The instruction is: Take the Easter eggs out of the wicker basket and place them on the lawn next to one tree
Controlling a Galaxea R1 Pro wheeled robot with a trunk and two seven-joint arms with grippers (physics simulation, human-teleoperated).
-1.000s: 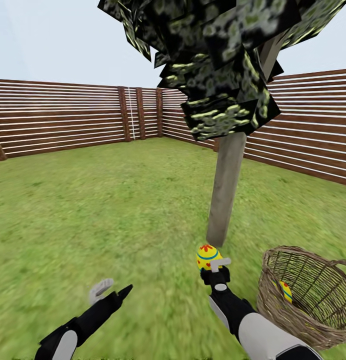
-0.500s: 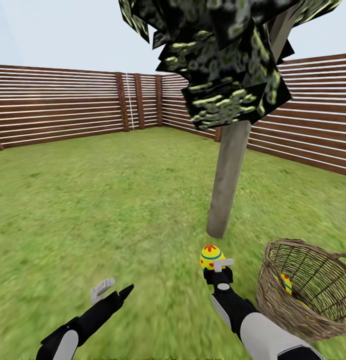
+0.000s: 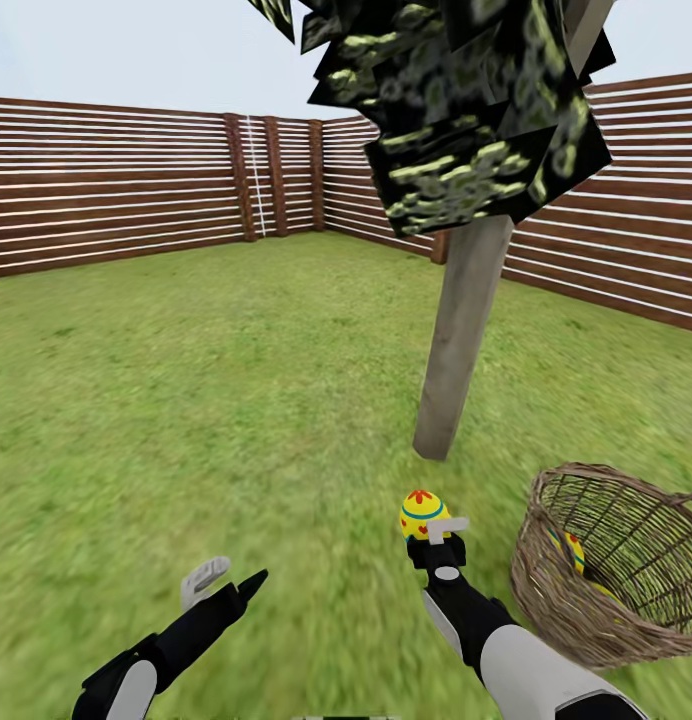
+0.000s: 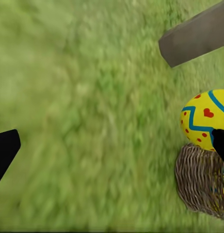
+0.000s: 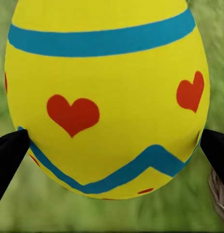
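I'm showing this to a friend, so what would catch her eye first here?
Probably the yellow egg with red hearts and blue bands, pinched in the right gripper above the lawn. Next, the tree just beyond it, and the basket to its right, another egg showing inside.

The head camera looks forward and down over the lawn (image 3: 186,400); the right wrist camera faces the held egg (image 5: 107,97), the left one mostly the grass.
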